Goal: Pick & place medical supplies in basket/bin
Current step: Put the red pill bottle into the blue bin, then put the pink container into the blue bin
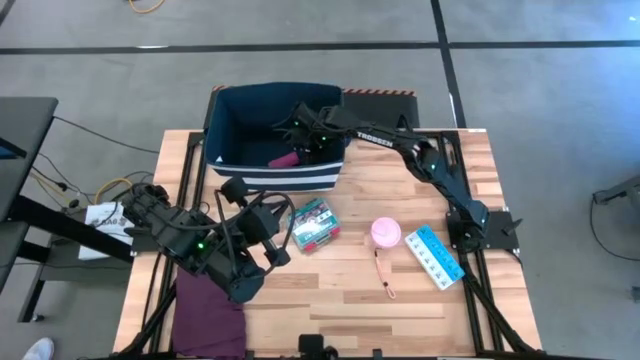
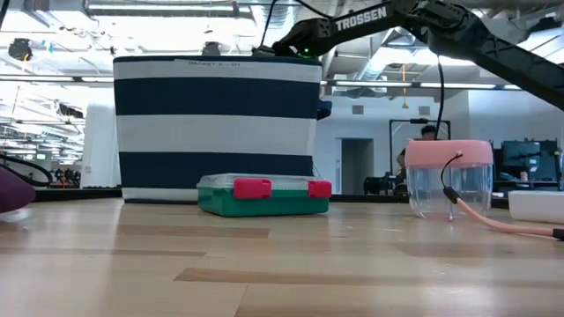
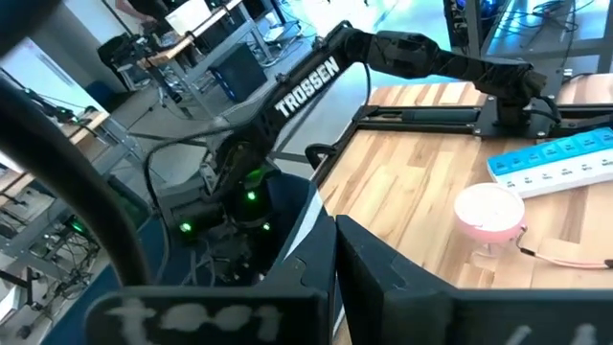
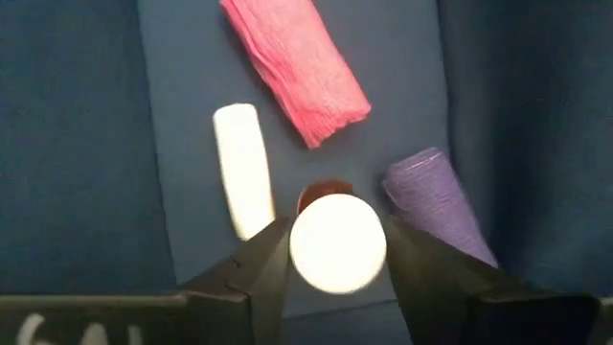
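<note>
Over the bin point(image 1: 228, 120), the right gripper point(image 4: 337, 251) has its fingers around a small bottle point(image 4: 337, 241); two rolls and a tube lie inside. Plastic case, tub point(image 1: 386, 233), pill strip point(image 1: 434, 256) remain on the table.

A robotics lab or open workshop, it seems: a wooden table point(image 1: 340, 290) on a bare concrete floor point(image 1: 540, 90), exposed ceiling ducts point(image 2: 53, 22) with strip lights, and monitor-laden desks point(image 3: 206, 53) behind.
</note>
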You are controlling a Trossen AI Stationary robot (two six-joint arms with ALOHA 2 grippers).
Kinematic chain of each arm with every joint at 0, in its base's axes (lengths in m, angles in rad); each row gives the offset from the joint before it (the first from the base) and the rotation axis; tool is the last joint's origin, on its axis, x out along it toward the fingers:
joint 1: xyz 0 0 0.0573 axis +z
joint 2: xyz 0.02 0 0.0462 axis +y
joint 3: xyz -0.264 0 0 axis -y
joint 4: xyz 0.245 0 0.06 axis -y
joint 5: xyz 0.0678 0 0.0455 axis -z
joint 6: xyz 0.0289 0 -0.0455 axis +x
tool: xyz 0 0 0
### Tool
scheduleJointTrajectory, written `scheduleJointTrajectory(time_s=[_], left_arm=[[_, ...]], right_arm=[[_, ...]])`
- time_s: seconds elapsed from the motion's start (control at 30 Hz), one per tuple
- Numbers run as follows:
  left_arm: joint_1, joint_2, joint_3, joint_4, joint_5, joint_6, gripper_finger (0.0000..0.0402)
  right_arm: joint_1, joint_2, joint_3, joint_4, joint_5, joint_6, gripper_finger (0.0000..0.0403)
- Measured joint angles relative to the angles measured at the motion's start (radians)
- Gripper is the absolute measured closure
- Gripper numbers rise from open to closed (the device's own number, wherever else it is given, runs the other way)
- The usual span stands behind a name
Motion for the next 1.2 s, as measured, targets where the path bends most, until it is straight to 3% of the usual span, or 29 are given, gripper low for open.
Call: scheduleJointTrajectory(time_s=[0.17,0.27,0.53,0.87,1.2], left_arm=[[0.000,0.000,0.000,0.000,0.008,-0.010,0.0401],[0.000,0.000,0.000,0.000,0.009,-0.015,0.0401],[0.000,0.000,0.000,0.000,0.009,-0.015,0.0401],[0.000,0.000,0.000,0.000,0.011,-0.008,0.0401],[0.000,0.000,0.000,0.000,0.030,0.008,0.0401]], right_arm=[[0.003,-0.002,0.001,0.008,0.011,-0.018,0.0199],[0.004,-0.003,0.001,0.008,0.080,-0.035,0.0181],[0.031,-0.055,0.006,-0.020,0.196,-0.105,0.0180],[0.100,-0.314,0.005,-0.051,0.203,-0.112,0.0195],[0.110,-0.588,0.005,-0.132,0.161,0.006,0.0196]])
